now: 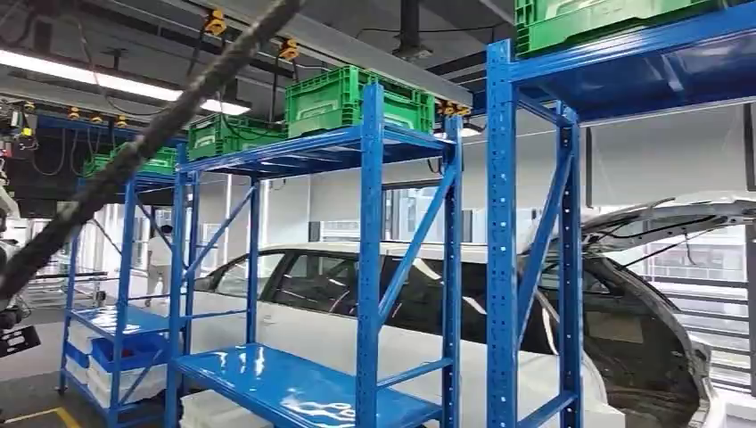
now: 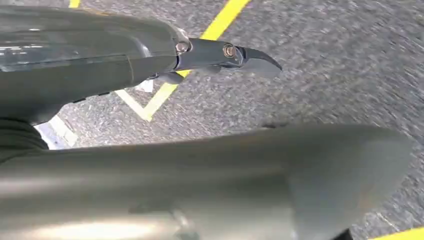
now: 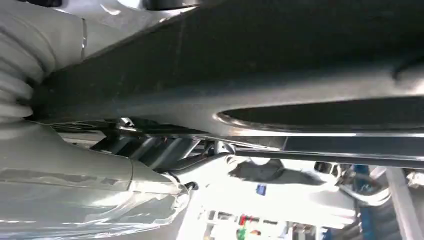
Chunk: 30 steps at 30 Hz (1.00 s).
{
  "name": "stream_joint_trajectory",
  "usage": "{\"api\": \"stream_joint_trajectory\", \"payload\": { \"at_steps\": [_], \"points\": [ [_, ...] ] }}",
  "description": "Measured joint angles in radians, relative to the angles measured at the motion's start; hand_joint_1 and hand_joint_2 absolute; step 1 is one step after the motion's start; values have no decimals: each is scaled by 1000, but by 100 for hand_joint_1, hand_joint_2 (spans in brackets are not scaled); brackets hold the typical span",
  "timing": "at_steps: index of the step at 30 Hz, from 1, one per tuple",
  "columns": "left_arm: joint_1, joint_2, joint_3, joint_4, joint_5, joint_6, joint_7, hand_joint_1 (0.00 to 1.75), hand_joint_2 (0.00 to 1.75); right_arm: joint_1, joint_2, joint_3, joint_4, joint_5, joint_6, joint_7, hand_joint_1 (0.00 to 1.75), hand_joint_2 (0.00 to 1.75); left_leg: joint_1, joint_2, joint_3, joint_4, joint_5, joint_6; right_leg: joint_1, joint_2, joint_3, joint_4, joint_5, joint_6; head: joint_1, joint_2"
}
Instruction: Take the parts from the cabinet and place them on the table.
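Note:
A blue steel rack (image 1: 369, 267) stands straight ahead, its glossy low shelf (image 1: 294, 383) bare. A second blue rack (image 1: 125, 267) at the left carries white bins (image 1: 125, 379) on its lower levels; what they contain is hidden. My left hand (image 2: 165, 55) hangs over grey floor, one dark finger (image 2: 250, 56) stretched out and nothing held. My right hand (image 3: 125, 170) holds a long black part with an oval opening between its grey thumb and fingers (image 3: 150, 146).
Green crates (image 1: 343, 98) sit on top of the racks. A white car (image 1: 535, 303) with its rear hatch raised is parked behind them. A dark cable (image 1: 134, 160) slants across the upper left. Yellow lines (image 2: 215, 30) mark the floor. A person (image 1: 160, 259) stands far left.

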Motion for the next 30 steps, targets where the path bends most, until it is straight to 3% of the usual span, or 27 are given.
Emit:
{"api": "stream_joint_trajectory", "payload": {
  "at_steps": [1, 2, 3, 4, 5, 6, 8, 9, 10, 11, 12, 14, 15, 16, 17, 19, 20, 21, 23, 24, 25, 26, 29, 30],
  "points": [
    [-4, 6, 0, 0, 2, 0, -4, 0, 175, -5, 5, -2, 0, 0, 0, 2, 175, 175, 3, -9, -2, 0, 2, 6, -2, 36, -16, 44, -34, 1, 0, 0],
    [-9, 8, 0, 0, 3, 0, -8, 0, 175, -8, 6, -2, 1, 0, 0, 3, 175, 175, 3, -20, -4, 0, 4, 9, -3, 54, -46, 118, -75, 3, 0, 0],
    [-12, 10, 0, 0, 4, -1, -12, 0, 175, -8, 6, -2, 2, 0, 0, 5, 175, 175, 3, -35, -6, 1, 6, 12, -3, 62, -88, 215, -119, 5, 0, 0],
    [-15, 11, 0, 0, 6, -1, -13, 0, 175, -8, 7, -2, 4, 2, 0, 7, 175, 175, 1, -49, -8, 1, 8, 13, -3, 63, -122, 290, -142, 5, 0, 0],
    [-14, 13, 0, 0, 9, -2, -15, 0, 175, -8, 7, -2, 5, 4, 0, 10, 175, 175, 0, -60, -8, 1, 8, 14, -3, 65, -135, 317, -141, 4, 0, 0],
    [-13, 15, 0, 0, 11, -2, -15, 0, 175, -9, 8, -2, 5, 5, 0, 12, 175, 175, 0, -74, -8, 2, 9, 14, -3, 67, -123, 291, -114, 2, 0, 0],
    [-13, 16, 0, 0, 13, -8, -16, 0, 175, -17, 9, -2, 5, 9, -2, 13, 175, 175, 0, -102, -6, 3, 11, 11, -3, 83, -47, 129, -17, -6, 0, 0],
    [-15, 16, 0, 0, 13, -9, -16, 0, 175, -24, 10, -2, 5, 11, -2, 13, 175, 175, 1, -114, -8, 3, 12, 10, -3, 125, -7, 36, 29, -13, 0, 0],
    [-19, 16, 0, 0, 13, -10, -18, 0, 175, -27, 10, -3, 5, 12, -2, 13, 175, 175, -2, -124, -14, 5, 15, 4, -8, 176, 3, 9, 24, -18, 0, 0],
    [-22, 18, 0, 0, 13, -10, -19, 0, 175, -28, 8, -5, 4, 13, -3, 13, 175, 175, 4, -136, -19, 7, 19, -1, -8, 166, 4, -3, 29, -15, 0, 0],
    [-21, 19, 0, 0, 13, -10, -19, 0, 175, -29, 9, -6, 4, 14, -3, 13, 175, 175, 8, -147, -26, 6, 22, -8, -3, 154, 4, -3, 24, -18, 0, 0],
    [-17, 20, 0, 0, 15, -11, -19, 0, 175, -35, 12, -8, 4, 14, -3, 13, 175, 175, 5, -168, -36, 3, 31, -22, -7, 132, 3, -11, 23, -24, 0, 0],
    [-17, 24, 0, 1, 16, -11, -19, 0, 175, -40, 15, -10, 4, 14, -3, 12, 175, 175, 4, -136, -40, 12, 17, -23, -13, 113, 5, -18, 29, -32, 0, 0],
    [-18, 27, -1, 1, 16, -11, -19, 0, 175, -41, 18, -11, 3, 14, -3, 11, 175, 175, 0, -90, -56, 47, -13, -26, -13, 103, 4, -20, 30, -37, 0, 0],
    [-24, 28, -1, 1, 16, -11, -20, 0, 175, -41, 18, -13, 3, 14, -4, 8, 175, 175, 1, -67, -85, 111, -50, -31, -12, 88, 4, -20, 30, -39, 0, 0],
    [-30, 31, -1, 1, 16, -11, -20, 0, 175, -38, 18, -13, 5, 16, -8, 7, 175, 175, 5, -50, -155, 271, -118, -39, -11, 55, 2, -19, 29, -39, 0, 0],
    [-29, 31, -1, 1, 16, -12, -20, 0, 175, -38, 18, -13, 5, 17, -10, 7, 175, 175, 9, -47, -172, 314, -125, -42, -11, 40, 2, -19, 29, -39, 0, 0],
    [-27, 31, -2, 1, 16, -13, -20, 0, 175, -38, 18, -13, 5, 18, -10, 7, 175, 175, 11, -44, -162, 303, -110, -45, -11, 28, 2, -19, 29, -38, 0, 0],
    [-26, 34, -2, 1, 21, -12, -20, 0, 175, -38, 18, -13, 5, 18, -15, 6, 175, 175, 14, -27, -77, 151, -30, -47, -11, 4, 5, -19, 26, -34, 0, 0],
    [-27, 36, -2, 1, 21, -10, -20, 0, 175, -38, 18, -15, 5, 18, -15, 6, 175, 175, 13, -3, -27, 59, 7, -45, -11, -6, 9, -18, 23, -30, 0, 0],
    [-29, 37, -2, 1, 22, -10, -20, 0, 175, -38, 19, -17, 5, 18, -15, 5, 175, 175, 5, 41, 1, 10, 2, -43, -6, -14, 10, -18, 20, -25, 0, 0],
    [-32, 37, -2, 1, 23, -10, -17, 0, 175, -38, 19, -19, 5, 18, -16, 3, 175, 175, -2, 40, 0, -1, 2, -33, 0, -22, 6, -13, 18, -19, 0, 0],
    [-26, 37, -3, 1, 24, -10, -16, 0, 175, -37, 22, -20, 3, 24, -23, 2, 175, 175, -8, 11, -11, 3, 5, -15, -2, -53, 13, -19, 20, -3, 0, 0],
    [-23, 37, -4, 1, 24, -11, -19, 0, 175, -37, 24, -20, 0, 26, -25, 2, 175, 175, 2, 4, -8, -4, 11, -5, -6, -37, 12, -16, 8, 5, 0, 0]
  ]
}}
